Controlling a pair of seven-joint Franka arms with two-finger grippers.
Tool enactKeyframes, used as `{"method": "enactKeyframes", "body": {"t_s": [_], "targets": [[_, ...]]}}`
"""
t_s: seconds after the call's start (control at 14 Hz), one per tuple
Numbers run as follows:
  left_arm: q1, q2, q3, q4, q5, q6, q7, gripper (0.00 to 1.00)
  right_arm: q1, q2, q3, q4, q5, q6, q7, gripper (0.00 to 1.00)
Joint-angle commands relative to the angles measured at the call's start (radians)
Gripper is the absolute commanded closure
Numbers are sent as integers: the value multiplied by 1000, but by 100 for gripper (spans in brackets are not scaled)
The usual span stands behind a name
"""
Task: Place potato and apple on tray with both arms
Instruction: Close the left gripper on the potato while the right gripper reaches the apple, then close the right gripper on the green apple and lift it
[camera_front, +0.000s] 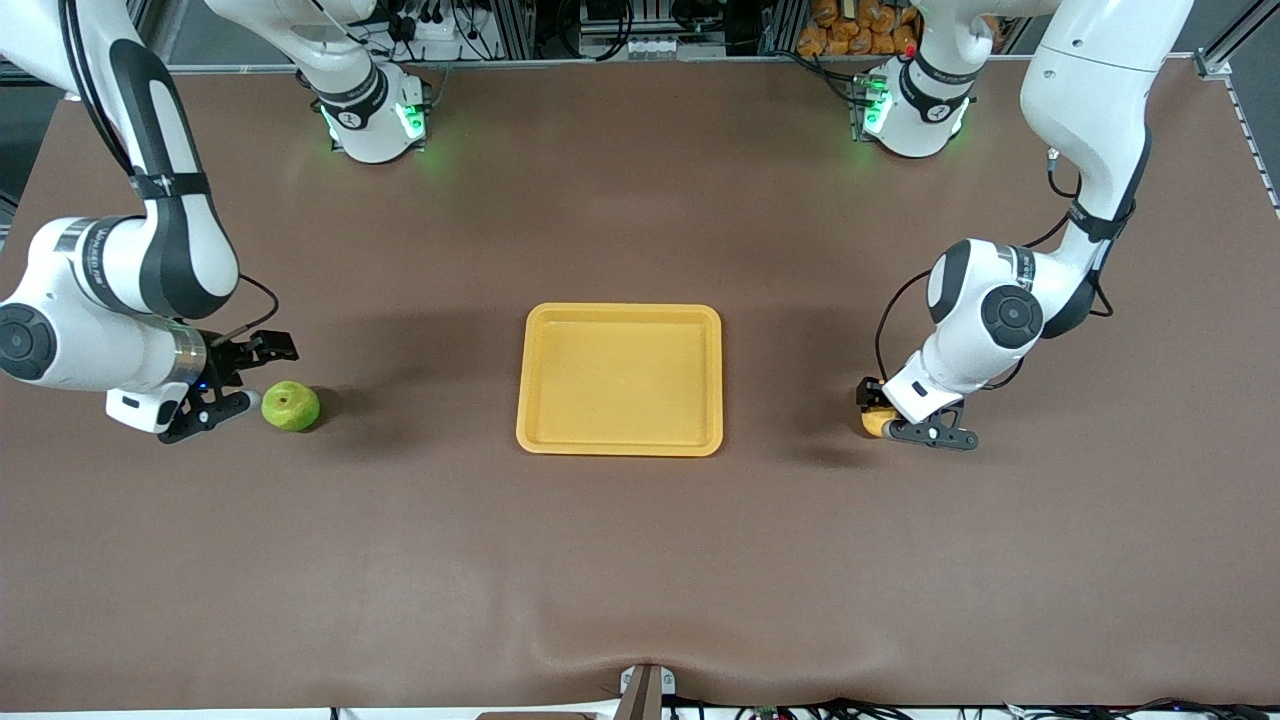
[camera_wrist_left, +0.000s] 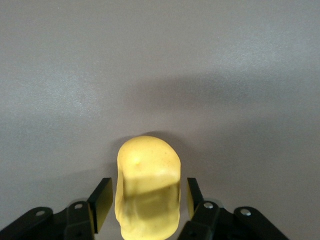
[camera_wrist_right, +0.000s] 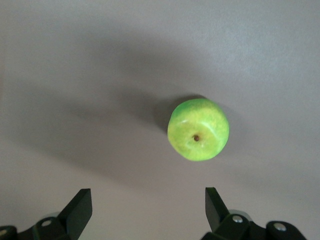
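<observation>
The yellow-orange potato (camera_front: 876, 423) lies on the table toward the left arm's end, level with the tray's near edge. My left gripper (camera_front: 893, 418) is down around it; in the left wrist view the potato (camera_wrist_left: 148, 185) fills the space between the fingers (camera_wrist_left: 101, 200) with a thin gap at each side, and the left gripper (camera_wrist_left: 147, 190) is closing. The green apple (camera_front: 291, 406) sits toward the right arm's end. My right gripper (camera_front: 250, 378) is open beside it, and the apple (camera_wrist_right: 198, 129) lies just ahead of the right gripper (camera_wrist_right: 148, 200). The yellow tray (camera_front: 620, 311) is empty mid-table.
Both arm bases (camera_front: 372, 115) (camera_front: 912, 110) stand along the table's back edge with green lights. A heap of orange things (camera_front: 860, 25) sits past that edge. A small bracket (camera_front: 645, 690) is fixed at the middle of the near edge.
</observation>
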Motion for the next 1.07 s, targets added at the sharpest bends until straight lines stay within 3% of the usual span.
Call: {"method": "enactKeyframes", "body": {"t_s": [0.0,0.14,0.5,0.86,1.0], "targets": [[-4,6,2,2,-3,13,-14,36,-5,-12,-2,-58,-10,118,-108,0],[-4,12,2,2,-3,13,-14,42,-16,-10,-2,-84,-10,204,-180,0],[-4,13,2,6,-1,11,-11,74,-42,17,-1,-133,-10,350,-314,0],[-9,9,2,17,-1,5,-5,91,-53,76,1,-133,-5,345,-345,0],[-17,6,3,25,-1,3,-5,92,-59,100,1,-129,7,350,-371,0]]}}
